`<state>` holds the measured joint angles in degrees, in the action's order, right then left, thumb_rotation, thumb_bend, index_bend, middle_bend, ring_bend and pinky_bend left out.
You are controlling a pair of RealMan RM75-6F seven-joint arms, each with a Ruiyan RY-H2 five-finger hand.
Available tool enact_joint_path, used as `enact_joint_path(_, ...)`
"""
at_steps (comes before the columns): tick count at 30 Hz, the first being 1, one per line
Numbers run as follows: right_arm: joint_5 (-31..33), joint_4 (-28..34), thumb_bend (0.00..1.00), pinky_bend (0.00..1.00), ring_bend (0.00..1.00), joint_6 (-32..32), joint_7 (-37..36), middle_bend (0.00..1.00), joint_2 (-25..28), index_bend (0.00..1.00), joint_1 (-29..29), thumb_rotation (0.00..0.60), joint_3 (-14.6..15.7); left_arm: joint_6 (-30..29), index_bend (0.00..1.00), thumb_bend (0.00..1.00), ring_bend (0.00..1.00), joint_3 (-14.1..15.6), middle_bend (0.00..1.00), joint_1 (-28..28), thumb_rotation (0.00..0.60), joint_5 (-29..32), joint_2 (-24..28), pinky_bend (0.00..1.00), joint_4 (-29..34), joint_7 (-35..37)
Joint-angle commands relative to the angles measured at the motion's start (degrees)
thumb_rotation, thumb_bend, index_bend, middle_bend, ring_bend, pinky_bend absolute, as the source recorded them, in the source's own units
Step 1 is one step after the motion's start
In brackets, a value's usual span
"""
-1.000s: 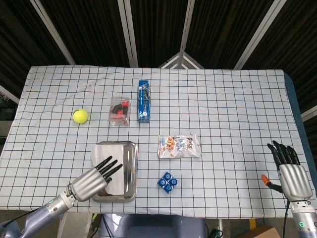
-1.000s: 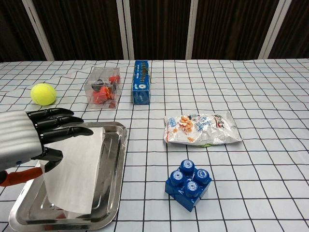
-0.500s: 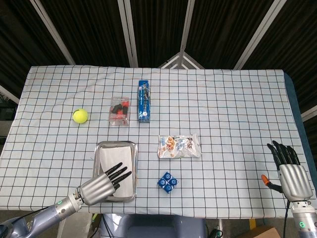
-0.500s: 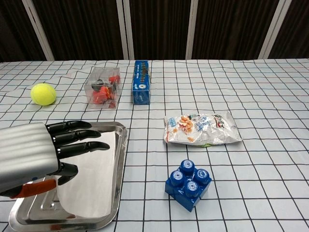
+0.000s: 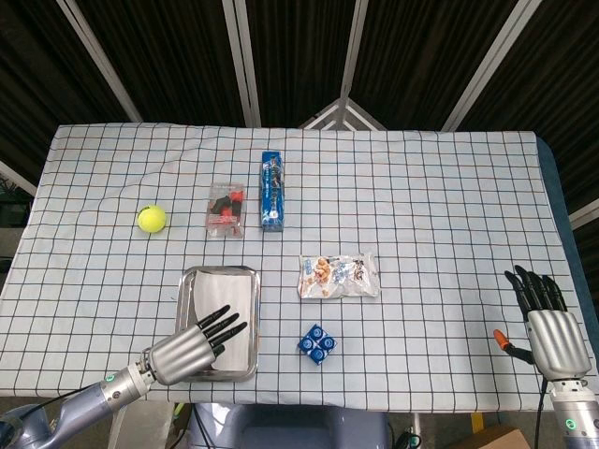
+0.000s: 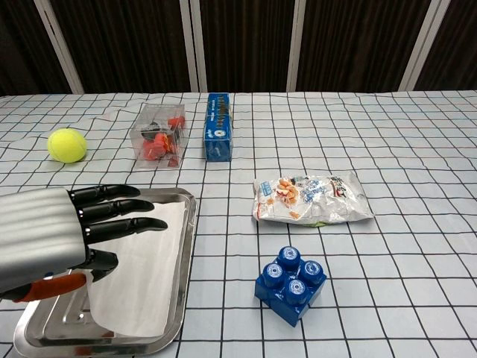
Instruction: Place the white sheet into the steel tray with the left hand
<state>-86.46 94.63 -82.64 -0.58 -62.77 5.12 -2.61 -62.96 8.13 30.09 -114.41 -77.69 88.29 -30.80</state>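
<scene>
The white sheet (image 6: pixel 145 272) is seen still held by the left hand inside the steel tray (image 5: pixel 251 318), near the front edge of the tabletop, left of centre. The left hand (image 5: pixel 192 344) pinches its left side between thumb and index finger. The placement is not yet done; the hand must let go before lifting, so the paper is not dragged out. The right hand (image 5: pixel 547 327) is parked at the front right corner, released and empty.

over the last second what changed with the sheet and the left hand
The white sheet went from hanging tilted under the left hand to being held inside the steel tray; the hand moved right with it and still pinches it. The right hand and the other items stayed put.
</scene>
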Motion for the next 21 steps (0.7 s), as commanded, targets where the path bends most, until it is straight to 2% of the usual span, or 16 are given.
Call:
enact_joint_path(1, 0.0, 0.0, 0.31, 0.00, 0.00, 0.0, 0.0, 0.00, 0.0, 0.00, 0.0, 0.600, 0.0, 0.1, 0.51, 0.49, 0.00, 0.1, 0.02, 0.1, 0.600, 0.2, 0.1, 0.00, -0.1, 0.1)
enact_joint_path(3, 0.0, 0.0, 0.31, 0.00, 0.00, -0.1, 0.0, 0.00, 0.0, 0.00, 0.0, 0.600, 0.0, 0.0, 0.49, 0.47, 0.00, 0.2, 0.02, 0.1, 0.600, 0.2, 0.1, 0.00, -0.1, 0.0)
enact_joint_path(6, -0.1, -0.1, 0.31, 0.00, 0.00, -0.1, 0.0, 0.00, 0.0, 0.00, 0.0, 0.600, 0.0, -0.2, 0.41, 0.40, 0.00, 0.5, 0.00, 0.0, 0.600, 0.1, 0.3, 0.00, -0.1, -0.2)
enact_joint_path(10, -0.1, -0.1, 0.31, 0.00, 0.00, -0.2, 0.1, 0.00, -0.1, 0.00, -0.1, 0.600, 0.0, -0.7, 0.22, 0.31, 0.00, 0.5, 0.00, -0.3, 0.600, 0.3, 0.7, 0.00, 0.3, -0.6)
enact_joint_path(16, -0.2, -0.1, 0.31, 0.00, 0.00, -0.3, 0.1, 0.00, -0.1, 0.00, -0.1, 0.600, 0.0, -2.6, 0.10, 0.25, 0.00, 0.6, 0.00, -1.0, 0.600, 0.5, 2.3, 0.00, 1.4, 0.0)
enact_joint_path(21, -0.2, -0.1, 0.31, 0.00, 0.00, -0.3, 0.1, 0.00, -0.1, 0.00, -0.1, 0.600, 0.0, -4.8, 0.01, 0.08, 0.00, 0.8, 0.00, -2.2, 0.600, 1.8, 4.1, 0.00, 2.3, 1.6)
